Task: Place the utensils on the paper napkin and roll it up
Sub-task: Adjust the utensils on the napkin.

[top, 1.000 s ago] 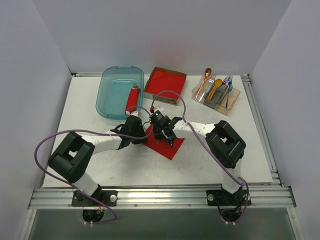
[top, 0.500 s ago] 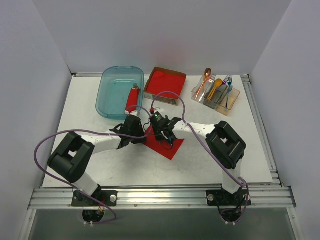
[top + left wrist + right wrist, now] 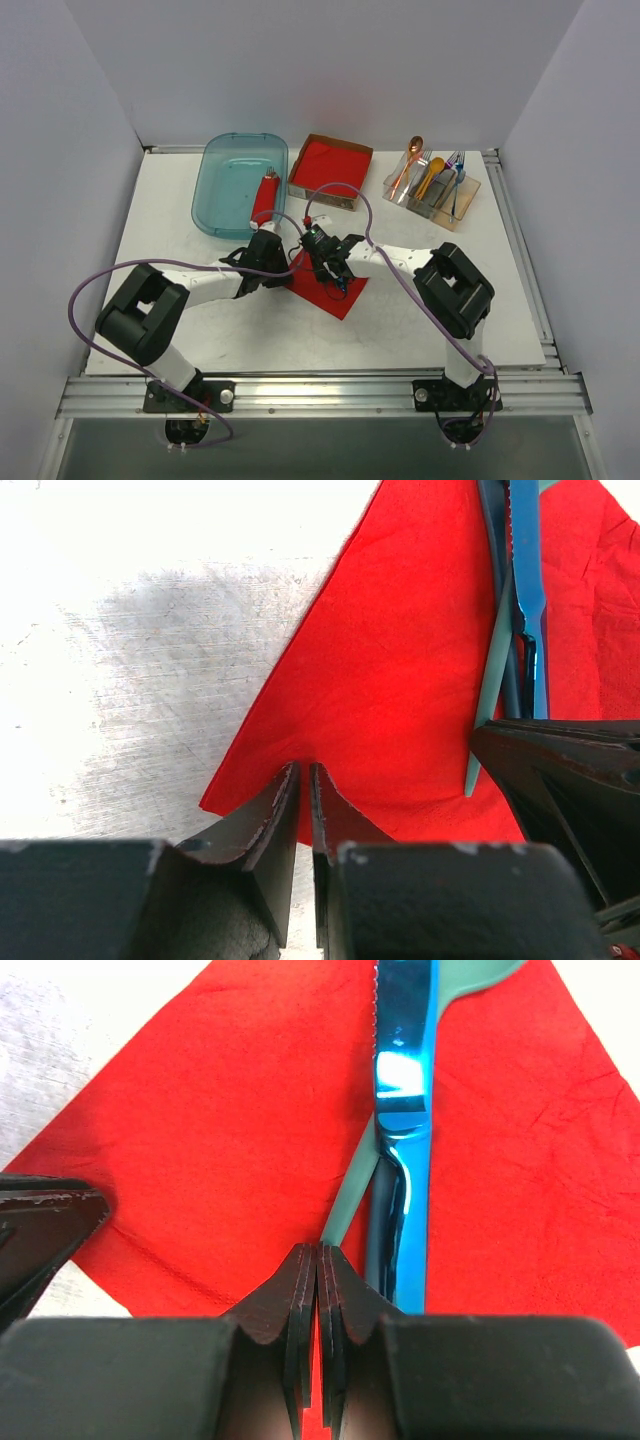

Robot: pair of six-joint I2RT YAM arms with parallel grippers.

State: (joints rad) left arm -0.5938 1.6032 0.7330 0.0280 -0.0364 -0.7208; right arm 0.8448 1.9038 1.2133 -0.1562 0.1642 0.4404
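The utensils lie together on the paper napkin. Only the right pincer has shifted a little lately: the left pincer stays pinching the napkin's near edge and the right pincer stays clenched beside it, so rolling looks imminent.

**Desk:** What sits on the white table, seen here from above?

**Photographer:** Four things. A clear teal tub stands at upper left, near the back edge. Just right of it, at upper centre, is a red stack in a brown cardboard tray, set at a slight angle. At upper right is a clear holder filled with coloured cutlery.

**Desk:** And mid-frame?

**Photographer:** A red paper napkin, spread corner-on like a diamond, well apart from the three items at the back. The left wrist view shows the table scuffed grey beside the paper napkin's edge.
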